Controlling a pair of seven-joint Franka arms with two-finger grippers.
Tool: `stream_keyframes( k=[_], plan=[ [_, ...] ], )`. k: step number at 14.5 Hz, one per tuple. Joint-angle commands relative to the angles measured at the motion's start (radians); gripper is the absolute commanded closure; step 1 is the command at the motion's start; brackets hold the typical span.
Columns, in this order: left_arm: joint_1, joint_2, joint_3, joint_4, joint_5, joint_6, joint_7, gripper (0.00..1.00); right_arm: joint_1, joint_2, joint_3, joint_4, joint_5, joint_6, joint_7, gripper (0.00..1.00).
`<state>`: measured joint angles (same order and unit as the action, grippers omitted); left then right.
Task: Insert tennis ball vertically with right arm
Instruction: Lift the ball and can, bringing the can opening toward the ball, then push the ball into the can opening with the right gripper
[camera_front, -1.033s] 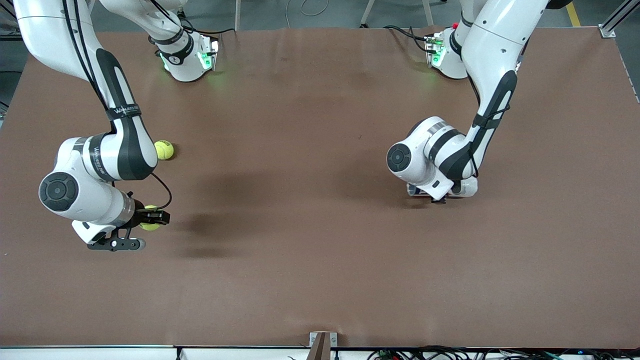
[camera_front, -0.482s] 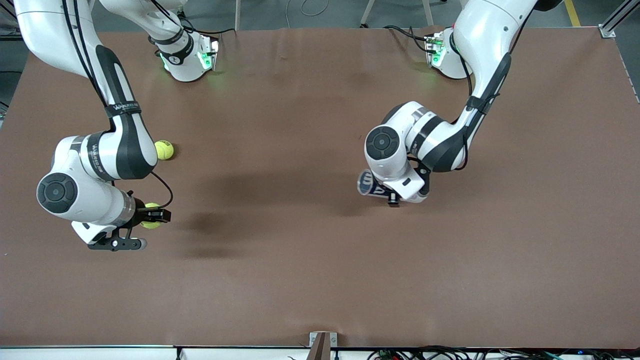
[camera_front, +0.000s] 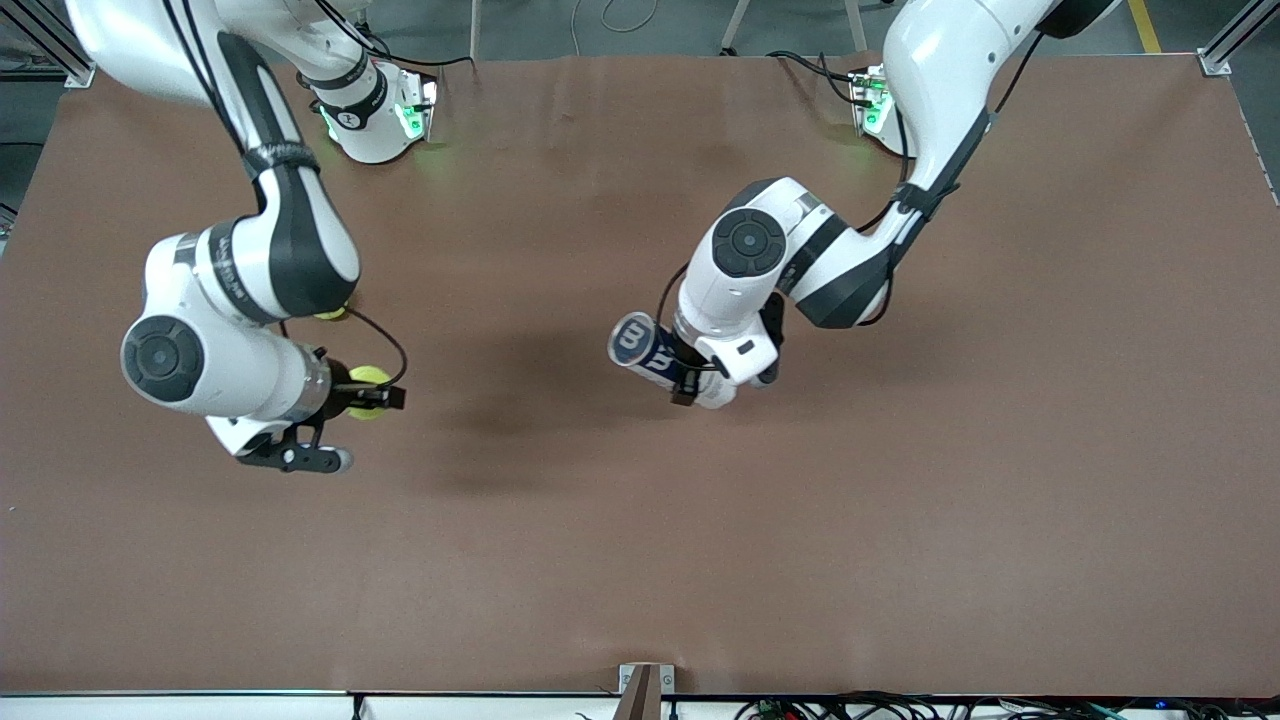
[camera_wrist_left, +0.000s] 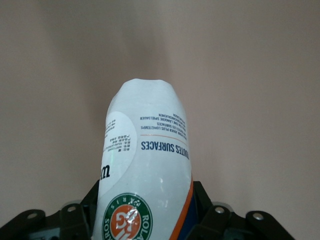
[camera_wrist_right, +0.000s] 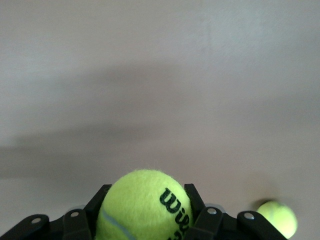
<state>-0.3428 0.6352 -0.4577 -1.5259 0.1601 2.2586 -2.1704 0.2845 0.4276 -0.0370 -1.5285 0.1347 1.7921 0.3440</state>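
My right gripper (camera_front: 372, 392) is shut on a yellow-green tennis ball (camera_front: 366, 378) and holds it in the air over the table toward the right arm's end; the ball fills the right wrist view (camera_wrist_right: 146, 205) between the black fingers (camera_wrist_right: 196, 199). My left gripper (camera_front: 690, 385) is shut on a white and blue tennis ball can (camera_front: 645, 350), held up over the middle of the table and tilted. In the left wrist view the can (camera_wrist_left: 145, 170) shows its white label and a green and orange round logo.
A second tennis ball (camera_front: 330, 314) lies on the brown table (camera_front: 640, 550), mostly hidden under the right arm; it also shows in the right wrist view (camera_wrist_right: 278, 218). The arms' bases (camera_front: 375, 110) stand along the table's edge farthest from the front camera.
My left gripper has lifted the can and carried it toward the table's middle. My right gripper has risen with the ball and moved toward the middle too.
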Motion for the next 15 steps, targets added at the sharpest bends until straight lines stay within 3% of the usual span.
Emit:
stream_keyframes(
  k=[1, 5, 9, 13, 15],
  plan=[
    [-0.039, 0.096, -0.027, 0.095, -0.043, 0.091, 0.012, 0.26, 0.091, -0.050, -0.006, -0.019, 0.043, -0.013, 0.151, 0.62],
    [-0.087, 0.193, -0.032, 0.168, -0.143, 0.214, 0.029, 0.26, 0.154, -0.067, -0.007, -0.016, 0.147, 0.001, 0.251, 0.62],
    [-0.111, 0.247, -0.032, 0.228, -0.267, 0.245, 0.105, 0.25, 0.214, -0.073, -0.007, -0.007, 0.148, -0.002, 0.335, 0.62],
    [-0.110, 0.258, -0.030, 0.228, -0.554, 0.251, 0.344, 0.25, 0.249, -0.069, -0.007, -0.009, 0.148, 0.003, 0.340, 0.61],
    [-0.111, 0.258, -0.027, 0.228, -0.603, 0.253, 0.382, 0.25, 0.249, -0.069, -0.007, -0.002, 0.149, 0.003, 0.340, 0.61]
  ],
)
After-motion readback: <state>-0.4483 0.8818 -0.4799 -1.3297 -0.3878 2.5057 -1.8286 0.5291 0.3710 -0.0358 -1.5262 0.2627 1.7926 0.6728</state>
